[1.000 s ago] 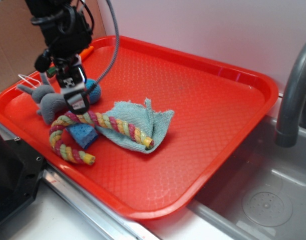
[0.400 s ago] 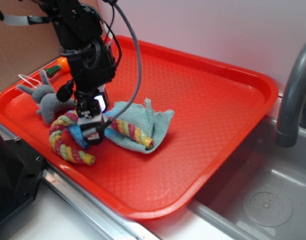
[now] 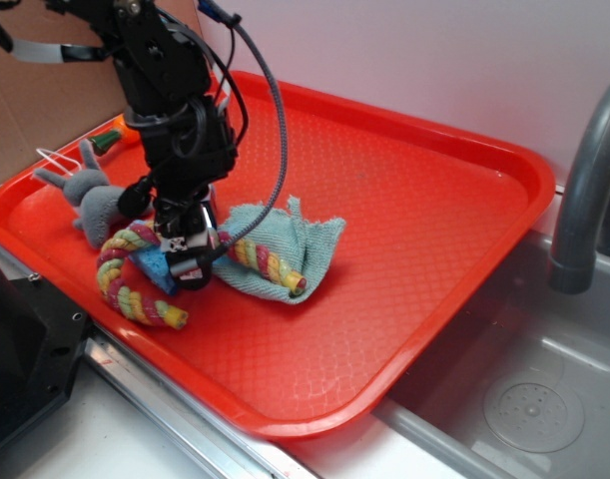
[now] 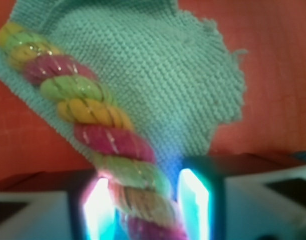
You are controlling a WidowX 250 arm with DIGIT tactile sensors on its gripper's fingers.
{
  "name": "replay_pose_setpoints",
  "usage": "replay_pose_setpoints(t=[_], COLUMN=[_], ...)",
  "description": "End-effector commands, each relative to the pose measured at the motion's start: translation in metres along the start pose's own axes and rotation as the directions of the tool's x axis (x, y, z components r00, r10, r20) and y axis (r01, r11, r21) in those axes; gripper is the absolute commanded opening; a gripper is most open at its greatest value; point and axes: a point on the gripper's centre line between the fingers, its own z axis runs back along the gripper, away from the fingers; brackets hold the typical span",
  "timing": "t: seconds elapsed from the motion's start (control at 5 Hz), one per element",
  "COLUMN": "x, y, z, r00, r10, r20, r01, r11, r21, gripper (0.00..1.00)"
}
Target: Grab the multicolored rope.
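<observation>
The multicolored rope (image 3: 262, 261) lies bent in a curve on the red tray (image 3: 414, 200), one end on the teal cloth (image 3: 300, 238), the other looping near the tray's front edge. My gripper (image 3: 190, 261) is down over the rope's middle. In the wrist view the rope (image 4: 92, 112) runs diagonally across the cloth (image 4: 173, 65) and passes between my gripper's (image 4: 145, 205) two lit fingers (image 4: 194, 200). The jaws stand open around it, with a small gap on the right side.
A small blue sponge (image 3: 148, 267) sits inside the rope's curve, under my gripper. A grey plush toy (image 3: 93, 200) lies to the left, with an orange piece (image 3: 115, 135) behind it. A sink (image 3: 529, 404) and grey faucet (image 3: 584, 190) are at the right.
The arm has swung from beside the grey plush toy to over the rope's middle and lowered, so the fingers now straddle the rope. The rope and cloth have barely shifted.
</observation>
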Motion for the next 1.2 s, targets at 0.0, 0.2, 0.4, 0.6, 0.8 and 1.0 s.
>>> replay_pose_setpoints(t=[0.0,0.2,0.4,0.6,0.8,1.0], x=[0.006,0.016,0.029,0.036,0.037,0.040], y=[-0.001,0.005,0.020,0.028,0.025,0.024], z=[0.021,0.065,0.115,0.165,0.197,0.201], r00=[0.998,0.968,0.880,0.789,0.744,0.735], r10=[0.061,0.251,0.475,0.614,0.666,0.674], r20=[0.005,0.012,0.022,0.019,0.050,0.079], r01=[-0.061,-0.251,-0.474,-0.612,-0.665,-0.678], r11=[0.998,0.967,0.880,0.788,0.746,0.733], r21=[0.018,0.031,-0.041,-0.062,-0.028,0.053], gripper=[0.00,0.00,0.00,0.00,0.00,0.00])
